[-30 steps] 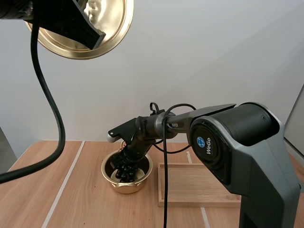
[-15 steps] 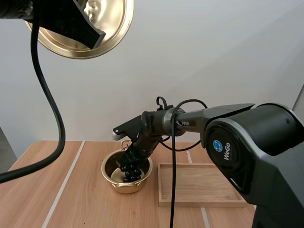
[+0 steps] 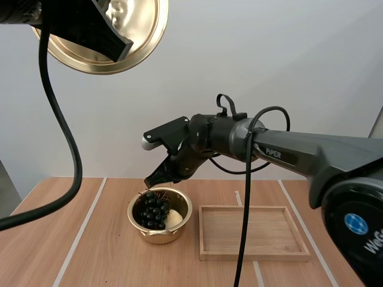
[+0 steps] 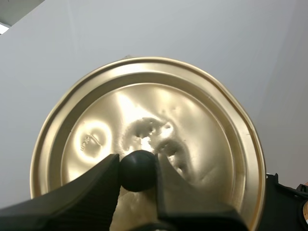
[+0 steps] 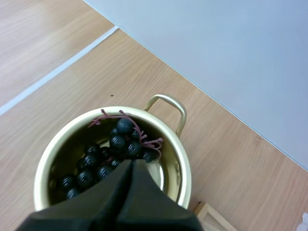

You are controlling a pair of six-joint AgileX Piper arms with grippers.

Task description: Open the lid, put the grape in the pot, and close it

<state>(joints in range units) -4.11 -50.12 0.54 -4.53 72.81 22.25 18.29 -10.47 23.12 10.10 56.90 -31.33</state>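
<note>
Grapes (image 3: pixel 152 210) lie in the pot (image 3: pixel 157 235); our right gripper (image 3: pixel 151 179) hovers above, fingers closed and empty. Closing remains: our left gripper (image 4: pixel 137 164), pinching the lid (image 4: pixel 144 106) by its knob (image 4: pixel 137 172), must lower it.

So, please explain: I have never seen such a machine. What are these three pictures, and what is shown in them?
This is a robot with two arms, each ending in a two-finger gripper. The wide picture is from a camera behind and above the arms, looking down on a wooden table. On it stand a golden pot with a bunch of dark grapes inside, and a wooden tray beside it. The other two pictures come from small cameras on the wrists. The left gripper pinches the black knob of the lid and holds the lid high in the air. The right gripper is shut, holds nothing, and hangs just above the grapes.
</note>
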